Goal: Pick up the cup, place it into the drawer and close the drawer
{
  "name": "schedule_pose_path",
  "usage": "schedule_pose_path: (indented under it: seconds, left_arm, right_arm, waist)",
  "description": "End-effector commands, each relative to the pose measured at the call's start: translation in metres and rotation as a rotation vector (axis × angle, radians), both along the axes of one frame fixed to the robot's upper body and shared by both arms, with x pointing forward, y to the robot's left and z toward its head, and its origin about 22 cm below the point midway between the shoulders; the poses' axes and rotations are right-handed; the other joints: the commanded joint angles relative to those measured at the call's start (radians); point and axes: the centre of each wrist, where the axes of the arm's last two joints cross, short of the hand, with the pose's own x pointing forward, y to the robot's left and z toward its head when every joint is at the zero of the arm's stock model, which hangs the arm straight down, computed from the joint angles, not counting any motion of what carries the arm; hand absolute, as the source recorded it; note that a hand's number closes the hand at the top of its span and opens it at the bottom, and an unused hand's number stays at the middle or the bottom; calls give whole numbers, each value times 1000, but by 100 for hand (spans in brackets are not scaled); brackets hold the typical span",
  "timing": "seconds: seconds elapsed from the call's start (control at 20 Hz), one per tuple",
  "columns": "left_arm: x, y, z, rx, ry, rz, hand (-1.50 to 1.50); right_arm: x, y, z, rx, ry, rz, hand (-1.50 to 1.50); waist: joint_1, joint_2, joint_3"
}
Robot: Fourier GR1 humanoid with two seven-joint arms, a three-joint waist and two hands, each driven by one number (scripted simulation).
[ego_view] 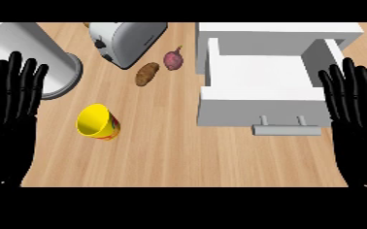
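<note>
Both hands were spread and resting, left hand (20,94) and right hand (347,97) at the edges. The cup (98,122) stood untouched on the counter (179,155), well apart from the open drawer (261,85). Picking hadn't begun, I judged; my left had to reach first.

The left hand (20,97) is cut by the view's left edge, so only its straight fingers and part of the palm show; its forearm cannot be seen. The right hand (347,102) is cut likewise by the right edge, and its fingers cover the open drawer's (261,73) right wall near the counter's (179,160) right edge. The grey cylinder (43,58) at the counter's back left corner runs out past the top. The toaster (127,41) is clipped along the back edge. The cup's (98,122) printed pattern is too small to make out.
</note>
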Motion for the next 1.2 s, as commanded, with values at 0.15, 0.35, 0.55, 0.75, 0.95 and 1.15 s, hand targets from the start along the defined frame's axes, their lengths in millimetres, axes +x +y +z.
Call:
schedule_pose_path:
  seconds: [0.15,0.35,0.55,0.75,0.95,1.15]
  left_arm:
    - [-9,31,-16,-20,9,-11,-150]
    - [3,18,-37,-303,238,32,-150]
    - [5,65,-53,-321,244,42,-150]
    - [21,59,-51,-291,284,70,-150]
    - [29,64,-87,-285,335,104,-150]
    - [29,92,-123,-279,372,150,-150]
  right_arm:
    - [-7,-2,1,-2,-52,11,-150]
    - [4,3,-5,-50,106,97,-150]
    - [10,3,0,-63,131,112,-150]
    - [29,4,9,-55,133,124,-150]
    - [53,5,17,-57,133,113,-150]
    - [45,-10,-2,-56,108,125,-150]
  waist:
    - [-5,6,9]
    - [1,13,8]
    - [-3,8,8]
    - [-5,7,9]
    - [-5,8,9]
    - [-8,8,9]
